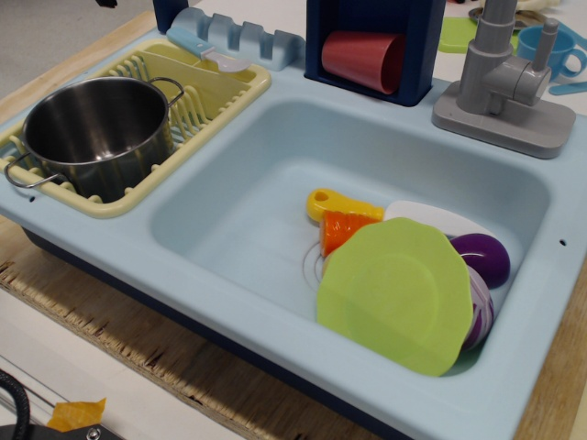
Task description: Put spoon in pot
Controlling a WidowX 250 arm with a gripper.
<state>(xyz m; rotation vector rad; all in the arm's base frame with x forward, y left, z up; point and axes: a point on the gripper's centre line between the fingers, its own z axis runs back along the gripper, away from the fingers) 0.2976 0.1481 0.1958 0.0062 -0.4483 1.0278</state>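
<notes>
The spoon (204,50), with a light blue handle and a whitish translucent bowl, lies across the back edge of the yellow dish rack (229,96), bowl pointing right. The pot (96,133), round shiny steel with two wire loop handles, stands upright and empty at the left end of the rack, to the front left of the spoon. No gripper shows in this view.
The light blue toy sink (238,220) holds a green plate (396,293), a yellow-handled knife with a white blade, an orange item and a purple item (481,261). A red cup (362,60) lies in a dark blue holder. A grey faucet (500,82) stands at the back right.
</notes>
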